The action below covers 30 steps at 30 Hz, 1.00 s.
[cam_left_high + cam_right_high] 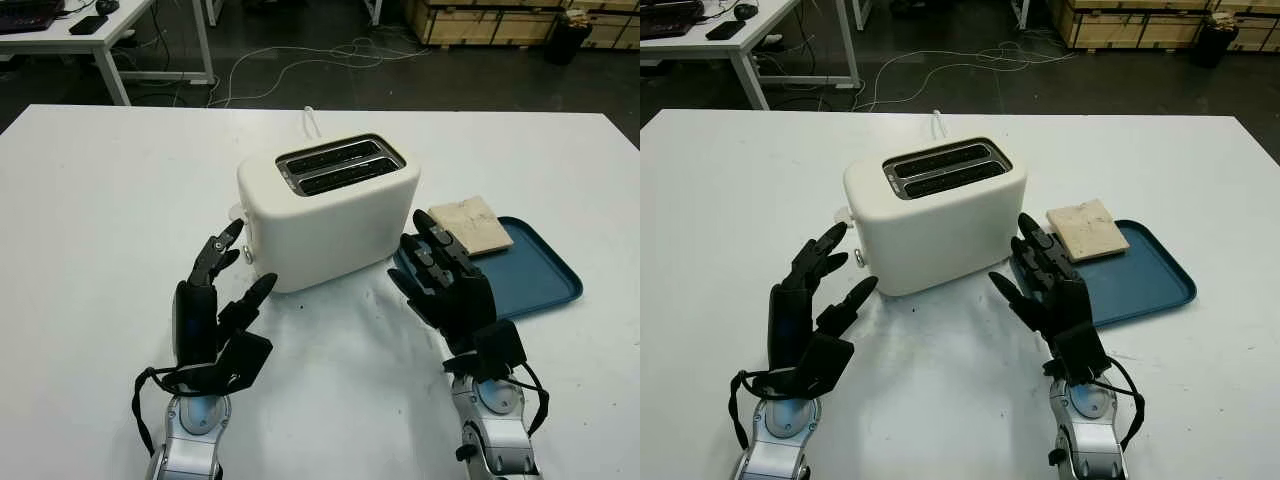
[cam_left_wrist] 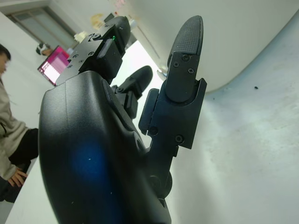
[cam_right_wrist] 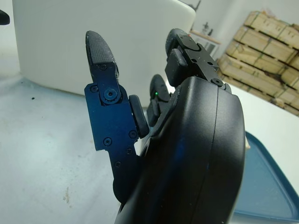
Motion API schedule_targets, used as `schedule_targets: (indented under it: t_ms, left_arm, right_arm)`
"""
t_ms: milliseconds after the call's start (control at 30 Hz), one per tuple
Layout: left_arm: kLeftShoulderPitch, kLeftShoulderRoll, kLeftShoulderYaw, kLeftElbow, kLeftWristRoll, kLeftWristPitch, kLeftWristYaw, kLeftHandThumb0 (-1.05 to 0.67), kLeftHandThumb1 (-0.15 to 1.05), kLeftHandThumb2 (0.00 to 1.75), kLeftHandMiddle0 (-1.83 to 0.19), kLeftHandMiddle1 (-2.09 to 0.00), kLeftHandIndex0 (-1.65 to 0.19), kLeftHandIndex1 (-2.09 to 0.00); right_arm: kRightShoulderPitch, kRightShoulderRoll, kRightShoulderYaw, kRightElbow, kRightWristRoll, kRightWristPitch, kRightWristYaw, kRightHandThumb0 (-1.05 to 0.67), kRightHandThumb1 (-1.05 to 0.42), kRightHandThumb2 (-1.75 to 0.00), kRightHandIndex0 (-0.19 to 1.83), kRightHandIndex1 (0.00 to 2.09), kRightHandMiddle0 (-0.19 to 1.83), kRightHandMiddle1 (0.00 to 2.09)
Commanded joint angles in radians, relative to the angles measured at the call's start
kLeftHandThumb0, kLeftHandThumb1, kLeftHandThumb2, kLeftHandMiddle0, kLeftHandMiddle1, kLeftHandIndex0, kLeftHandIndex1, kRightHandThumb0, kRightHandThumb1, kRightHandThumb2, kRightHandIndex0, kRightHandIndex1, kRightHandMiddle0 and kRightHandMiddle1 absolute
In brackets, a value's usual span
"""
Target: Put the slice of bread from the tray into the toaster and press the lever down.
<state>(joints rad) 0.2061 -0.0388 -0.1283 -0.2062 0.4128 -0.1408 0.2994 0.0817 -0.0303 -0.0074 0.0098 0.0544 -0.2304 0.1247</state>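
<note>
The white toaster [image 1: 328, 210] stands in the middle of the white table [image 1: 110, 210] and is the main obstacle; its two slots on top are open and nothing lies over them. The left hand [image 1: 222, 305] is open just beside the toaster's left front corner, and the right hand [image 1: 448, 283] is open just beside its right front corner, at the near left edge of the blue tray [image 1: 535, 275]. The slice of bread [image 1: 470, 225] lies on the far left part of the tray, near the toaster's right side, with nothing on top of it. The table surface in front of the toaster, between the two hands, is free.
</note>
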Motion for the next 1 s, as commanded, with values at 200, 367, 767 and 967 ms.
schedule_targets:
  t_ms: [200,367,767,967]
  left_arm:
    - [0.015,-0.016,-0.019,-0.006,0.006,0.004,0.013,-0.58,0.92,0.16,-0.35,-0.75,-0.46,-0.14]
    - [-0.007,-0.015,-0.021,0.018,-0.003,-0.003,0.011,-0.57,0.92,0.15,-0.35,-0.76,-0.47,-0.13]
    - [0.017,-0.013,-0.024,0.002,-0.003,-0.004,0.013,-0.56,0.92,0.16,-0.33,-0.78,-0.47,-0.10]
    - [0.019,-0.015,-0.023,0.002,-0.015,-0.013,0.013,-0.55,0.92,0.14,-0.32,-0.79,-0.47,-0.10]
  right_arm:
    - [0.022,-0.017,-0.004,-0.032,0.011,0.047,0.013,-0.55,-0.92,-0.02,0.37,0.00,0.37,0.00]
    - [0.002,-0.025,-0.006,-0.017,0.012,0.052,0.023,-0.54,-0.92,-0.02,0.38,0.01,0.38,0.01]
    - [-0.141,-0.283,-0.186,-0.077,0.130,0.039,0.199,-0.41,-0.87,0.00,0.46,0.02,0.44,0.02]
    - [-0.352,-0.481,-0.255,0.056,0.087,0.004,0.251,-0.45,-0.83,0.00,0.56,0.04,0.52,0.03]
